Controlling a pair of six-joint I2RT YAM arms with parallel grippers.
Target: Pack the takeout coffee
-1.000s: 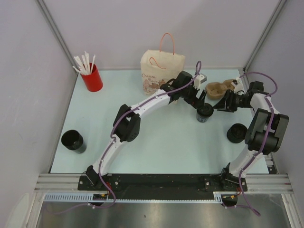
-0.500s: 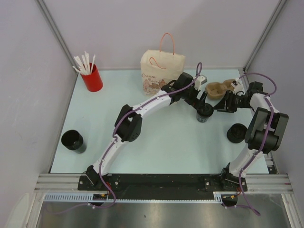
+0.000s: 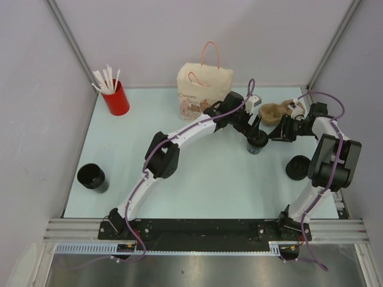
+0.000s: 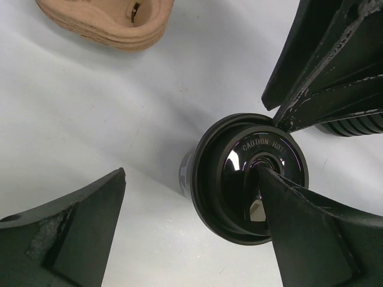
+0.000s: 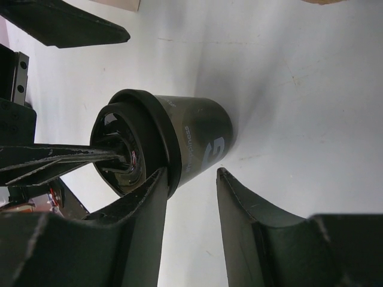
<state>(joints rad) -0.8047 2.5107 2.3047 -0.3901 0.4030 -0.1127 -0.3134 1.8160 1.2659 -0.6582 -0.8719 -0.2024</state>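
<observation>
White arms (image 3: pixel 192 127), black joints (image 3: pixel 161 162), purple cables (image 3: pixel 250 86)

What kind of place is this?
Probably a robot test cell staged as a café takeout counter: bare grey walls box in a pale table holding a printed paper bag, a red cup of white straws and a lidded dark grey coffee cup.

Your left wrist view crops the tan pulp carrier (image 4: pixel 108 21). Its black finger (image 4: pixel 311 233) covers part of the dark grey coffee cup (image 4: pixel 216 179).
</observation>
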